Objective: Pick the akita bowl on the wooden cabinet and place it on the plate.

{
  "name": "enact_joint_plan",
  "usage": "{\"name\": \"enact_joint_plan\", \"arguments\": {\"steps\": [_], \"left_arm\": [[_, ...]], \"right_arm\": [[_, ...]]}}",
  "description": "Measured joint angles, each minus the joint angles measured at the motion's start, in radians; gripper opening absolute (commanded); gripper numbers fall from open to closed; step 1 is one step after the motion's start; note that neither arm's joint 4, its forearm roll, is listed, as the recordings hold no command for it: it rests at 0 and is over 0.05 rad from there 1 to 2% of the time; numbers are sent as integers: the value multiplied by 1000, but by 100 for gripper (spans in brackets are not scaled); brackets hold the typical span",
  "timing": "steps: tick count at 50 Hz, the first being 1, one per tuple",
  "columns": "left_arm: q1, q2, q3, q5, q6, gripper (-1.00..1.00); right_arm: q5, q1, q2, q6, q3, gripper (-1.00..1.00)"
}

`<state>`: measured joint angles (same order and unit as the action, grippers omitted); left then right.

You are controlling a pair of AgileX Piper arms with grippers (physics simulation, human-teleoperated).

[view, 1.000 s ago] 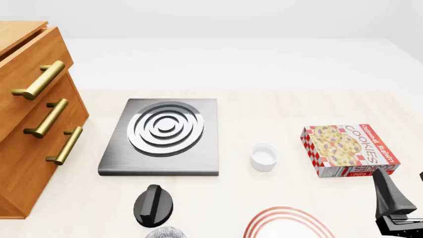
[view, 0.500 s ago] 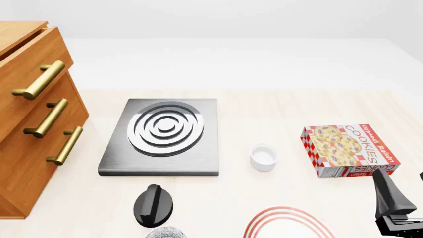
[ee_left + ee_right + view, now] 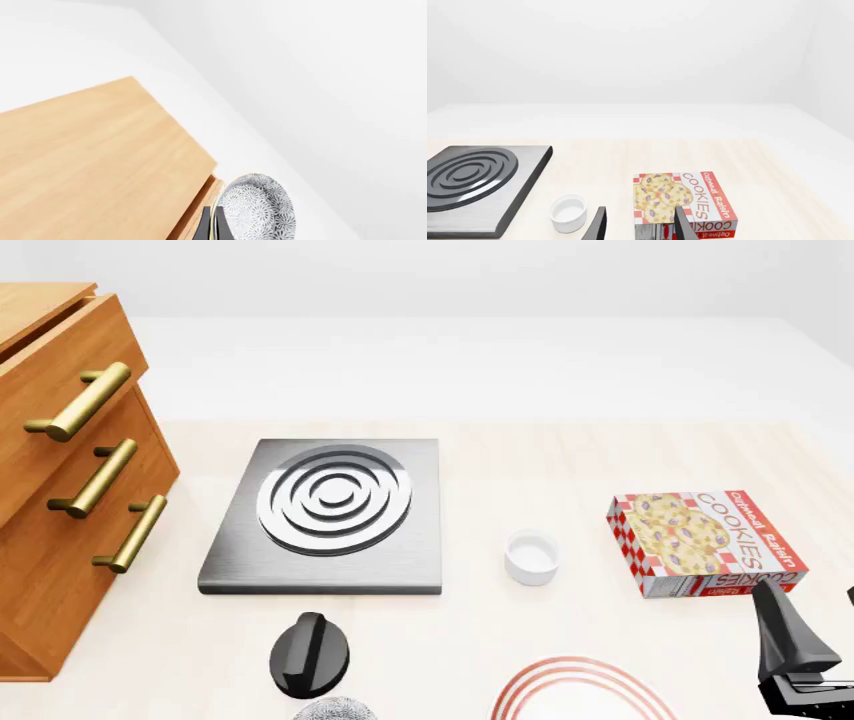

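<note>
Left wrist view: the akita bowl is pinched at its rim by the left pincer, held on edge beside the wooden cabinet. From the front, the bowl is seen only as a speckled sliver at the bottom edge, left of the plate. Between cabinet and plate lies a dark stove; behind the plate are a small white bowl and, to the right, a cookie box. The right pincer is spread, holding nothing, above the table.
</note>
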<state>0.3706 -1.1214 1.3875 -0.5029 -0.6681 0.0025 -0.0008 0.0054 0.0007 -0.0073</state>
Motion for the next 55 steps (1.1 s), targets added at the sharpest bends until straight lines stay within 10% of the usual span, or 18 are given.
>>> {"name": "enact_joint_plan", "arguments": {"steps": [55], "left_arm": [[-219, 10, 65, -59, 52, -100]], "right_arm": [[0, 0, 0, 0, 0, 100]]}}
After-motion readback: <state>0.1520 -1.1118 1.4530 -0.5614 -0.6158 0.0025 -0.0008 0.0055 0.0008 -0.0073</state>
